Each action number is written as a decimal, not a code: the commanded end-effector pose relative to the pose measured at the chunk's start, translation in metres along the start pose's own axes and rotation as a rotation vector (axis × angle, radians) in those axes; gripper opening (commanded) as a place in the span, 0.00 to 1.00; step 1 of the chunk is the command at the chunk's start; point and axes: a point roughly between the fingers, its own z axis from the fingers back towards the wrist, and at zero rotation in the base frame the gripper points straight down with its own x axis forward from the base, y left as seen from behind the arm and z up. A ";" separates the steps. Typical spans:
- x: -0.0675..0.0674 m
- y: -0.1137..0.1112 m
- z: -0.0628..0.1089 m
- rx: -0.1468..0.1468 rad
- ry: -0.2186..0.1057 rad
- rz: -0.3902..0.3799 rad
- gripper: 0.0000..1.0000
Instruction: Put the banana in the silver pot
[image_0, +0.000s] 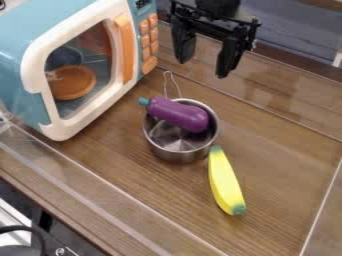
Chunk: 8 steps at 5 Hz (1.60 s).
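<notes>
- The banana (226, 181) lies flat on the desk (287, 120), just beside the pot (178, 141) on its lower right; its upper end nearly touches the pot's rim, and its green tip points toward the near edge.
- The pincer (205, 55) hangs above and behind the pot, well apart from the banana, its 2 dark fingers spread wide, pointing down and holding nothing.
- Judged by its look, the banana is a hollow plastic toy: light, stiff, smooth and a little glossy, so likely to slip if pinched near a tapering end.
- The best hold is probably across the thick middle, with the fingers set square to its long axis.
- Its slight curve means it may roll or pivot when first touched.
- The pot is round, low-walled, shiny metal, with a thin wire handle standing up at the back.
- A purple eggplant (183, 115) with a green stem already rests across the pot, covering much of the opening; the banana may have to sit beside it or lean on it.
- The desk is dark wood-grain, hemmed by clear walls.
- A toy microwave (60, 60) at upper left, teal and cream, stands closed with an orange bowl (71, 82) inside.
</notes>
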 end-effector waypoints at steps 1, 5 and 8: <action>-0.010 -0.001 -0.020 -0.007 0.064 0.082 1.00; -0.046 -0.023 -0.048 -0.083 0.046 0.512 1.00; -0.052 -0.029 -0.053 -0.113 0.037 0.654 1.00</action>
